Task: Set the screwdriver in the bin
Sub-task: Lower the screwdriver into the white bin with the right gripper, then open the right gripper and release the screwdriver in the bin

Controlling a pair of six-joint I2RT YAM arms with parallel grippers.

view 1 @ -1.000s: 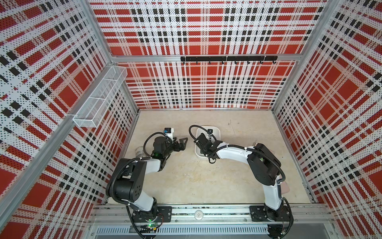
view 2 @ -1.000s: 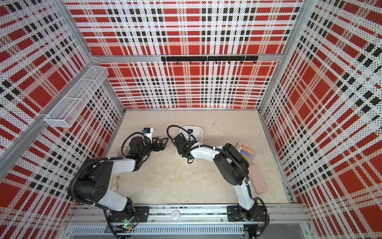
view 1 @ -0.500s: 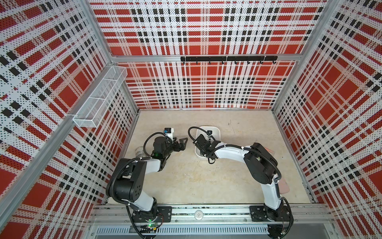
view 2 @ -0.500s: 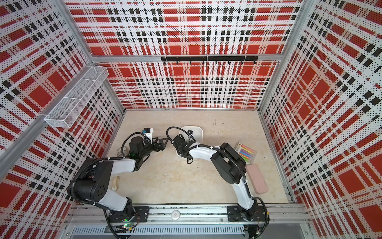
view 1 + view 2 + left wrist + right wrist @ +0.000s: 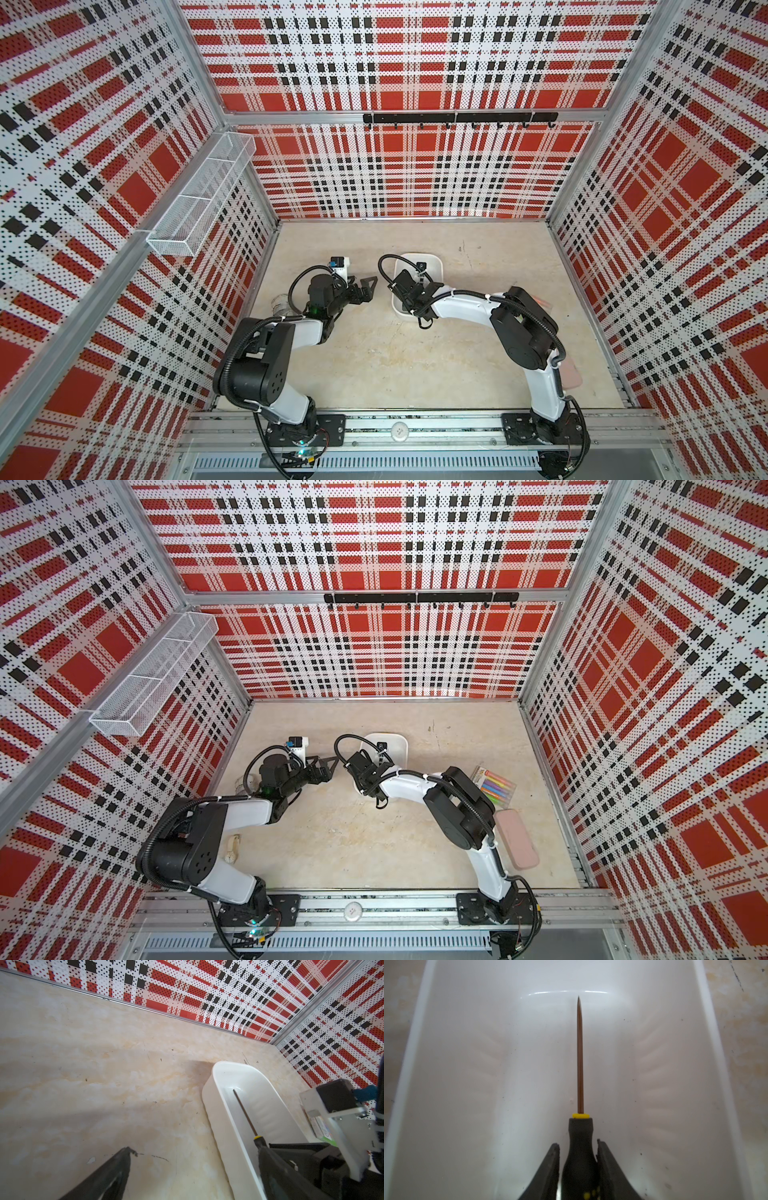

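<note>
The white bin [image 5: 434, 266] [image 5: 400, 746] sits on the beige floor at mid-back. The screwdriver [image 5: 580, 1053] lies lengthwise inside it, its thin shaft pointing at the bin's far end wall. In the left wrist view the screwdriver [image 5: 245, 1113] also rests low inside the bin [image 5: 218, 1109]. My right gripper [image 5: 578, 1145] flanks the black handle; one finger touches it and a thin bright slit shows at the other. My left gripper [image 5: 194, 1152] [image 5: 368, 286] hovers wide open and empty just left of the bin.
A pack of coloured markers [image 5: 496, 787] and a pink case [image 5: 517, 845] lie right of the right arm. A small clear object [image 5: 280, 303] sits by the left wall. A wire-mesh basket [image 5: 199, 199] hangs on the left wall, a black hook rail [image 5: 457, 118] on the back wall.
The right jaws have eased apart slightly around the screwdriver handle, and the right arm's elbow has shifted a little. The left arm has stayed put.
</note>
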